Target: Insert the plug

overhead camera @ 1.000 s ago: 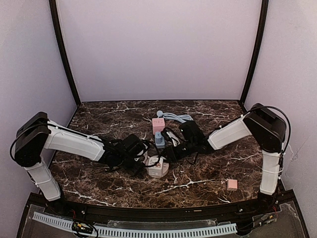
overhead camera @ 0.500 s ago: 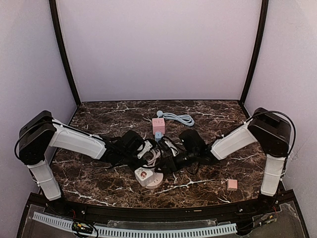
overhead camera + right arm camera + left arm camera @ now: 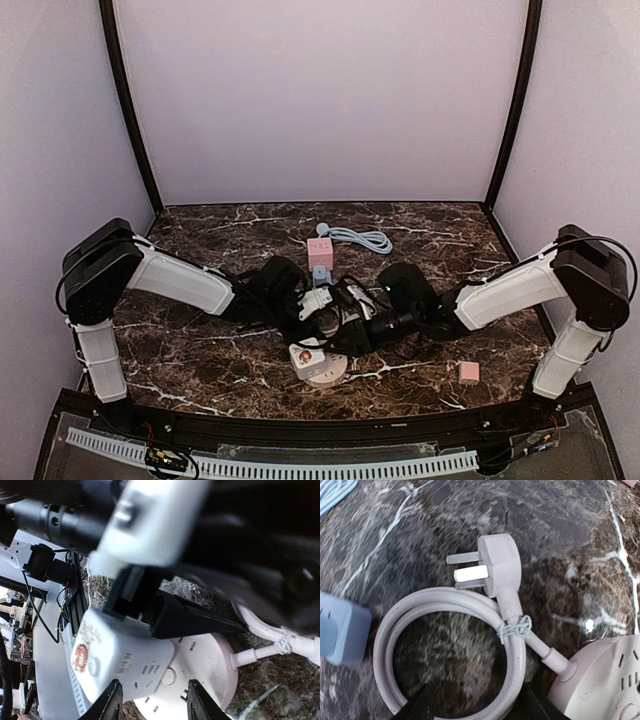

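Note:
A white three-pin plug (image 3: 497, 567) lies flat on the marble, its cord (image 3: 512, 645) coiled in a loop and held by a wire tie. The cord runs to a round white socket base (image 3: 602, 680) carrying a white cube block (image 3: 120, 650). My left gripper (image 3: 477, 707) is open low over the coil, one fingertip at the loop's inner side and the other outside it. Also open, my right gripper (image 3: 155, 702) hovers just above the socket base (image 3: 200, 680). In the top view both grippers (image 3: 335, 325) crowd together behind the socket base (image 3: 320, 368), hiding the plug.
A blue adapter (image 3: 340, 635) sits behind the coil. A pink cube (image 3: 320, 250) and a coiled light-blue cable (image 3: 358, 238) lie farther back. A small pink block (image 3: 468, 372) rests near the front right. Purple walls close in the table.
The left arm has reached farther toward the middle, the right one toward the front. The socket base with its cube has slid nearer the front edge, and the cube now shows tilted.

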### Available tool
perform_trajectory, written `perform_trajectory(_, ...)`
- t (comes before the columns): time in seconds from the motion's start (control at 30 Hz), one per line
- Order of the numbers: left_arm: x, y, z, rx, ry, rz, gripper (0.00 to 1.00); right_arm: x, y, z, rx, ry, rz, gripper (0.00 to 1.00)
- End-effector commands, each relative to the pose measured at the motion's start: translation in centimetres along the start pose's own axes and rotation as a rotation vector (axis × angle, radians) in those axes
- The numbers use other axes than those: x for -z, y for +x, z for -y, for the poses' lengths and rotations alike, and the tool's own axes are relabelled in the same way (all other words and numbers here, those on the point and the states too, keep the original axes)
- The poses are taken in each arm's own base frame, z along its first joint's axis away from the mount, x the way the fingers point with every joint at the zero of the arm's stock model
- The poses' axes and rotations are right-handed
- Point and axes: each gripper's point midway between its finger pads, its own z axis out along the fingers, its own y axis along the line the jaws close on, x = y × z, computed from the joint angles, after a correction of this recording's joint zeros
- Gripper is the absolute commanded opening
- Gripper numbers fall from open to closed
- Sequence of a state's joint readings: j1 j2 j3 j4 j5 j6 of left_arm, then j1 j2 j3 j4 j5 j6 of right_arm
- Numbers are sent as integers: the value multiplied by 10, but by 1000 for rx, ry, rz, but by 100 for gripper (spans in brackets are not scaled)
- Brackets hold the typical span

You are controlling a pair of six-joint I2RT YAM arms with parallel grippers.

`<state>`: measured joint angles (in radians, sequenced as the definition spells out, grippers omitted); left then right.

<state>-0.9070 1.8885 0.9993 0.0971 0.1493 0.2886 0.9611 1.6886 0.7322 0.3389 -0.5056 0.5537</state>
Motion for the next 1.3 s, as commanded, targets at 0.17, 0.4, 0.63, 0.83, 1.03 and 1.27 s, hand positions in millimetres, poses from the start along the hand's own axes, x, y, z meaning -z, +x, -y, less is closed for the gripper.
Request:
perform_trajectory(0.17,-19,-22,25,-97,143,42,60,42,18,6,-10,175,20,44)
perform_trajectory(0.4,8,-44,10,-105,42,116,76,92,21,22,-58,389,69,53)
perform_trajectory(0.63,44,-63,-14,-96,-135,244,99,137,28,39,-149,588,108,76)
perform_trajectory(0.83,94,-84,-44,-49,-368,434,99,173,49,56,-257,752,99,98)
perform_trajectory(1.03,114,-79,-64,48,-513,548,99,190,69,55,-402,805,67,99)
perform_trajectory(1.27,119,-71,-67,154,-523,599,99,197,94,67,-498,941,-63,99)
